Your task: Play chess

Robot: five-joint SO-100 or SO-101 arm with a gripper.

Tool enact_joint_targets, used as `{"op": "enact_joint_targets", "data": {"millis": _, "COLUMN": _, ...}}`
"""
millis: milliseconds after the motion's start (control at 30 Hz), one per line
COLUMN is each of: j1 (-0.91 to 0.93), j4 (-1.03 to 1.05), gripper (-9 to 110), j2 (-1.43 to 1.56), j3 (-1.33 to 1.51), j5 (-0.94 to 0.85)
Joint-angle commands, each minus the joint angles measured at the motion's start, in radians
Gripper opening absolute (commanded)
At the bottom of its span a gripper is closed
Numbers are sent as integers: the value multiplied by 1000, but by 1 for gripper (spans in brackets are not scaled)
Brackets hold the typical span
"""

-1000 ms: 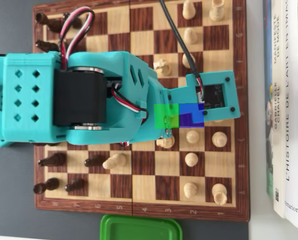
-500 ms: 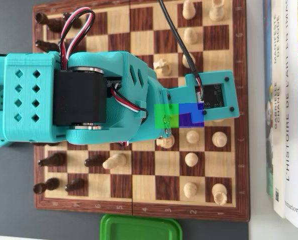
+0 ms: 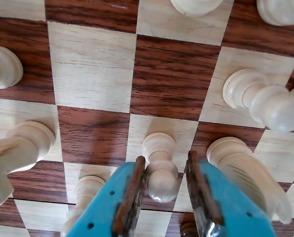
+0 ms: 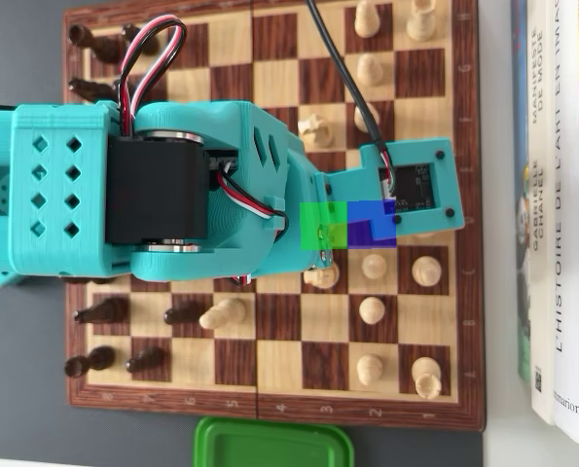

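In the wrist view my gripper (image 3: 165,159) stands open around a white pawn (image 3: 159,168) on a light square of the chessboard (image 3: 171,74). The left pad (image 3: 132,192) lies against the pawn's head; a narrow gap separates the right pad (image 3: 201,190) from it. In the overhead view the teal arm (image 4: 201,185) reaches right across the middle of the chessboard (image 4: 279,321), and its camera mount (image 4: 416,190) hides the jaws and that pawn.
White pieces crowd close: a tall one (image 3: 245,168) just right of the jaws, another (image 3: 258,101) beyond it, one (image 3: 13,153) at left. Dark pieces (image 4: 99,311) line the board's left side. A green container (image 4: 270,443) sits below the board, books (image 4: 561,195) to its right.
The arm has edged only a few pixels to the right in the overhead view; no piece has moved.
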Motion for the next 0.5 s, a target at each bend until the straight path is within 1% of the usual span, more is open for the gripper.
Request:
{"op": "enact_joint_targets", "data": {"millis": 0, "j1": 11, "j4": 0, "gripper": 13, "j2": 18, "j3": -11, "j5": -5}}
{"op": "enact_joint_targets", "data": {"millis": 467, "j1": 9, "j4": 0, "gripper": 13, "j2": 100, "j3": -2, "j5": -5}}
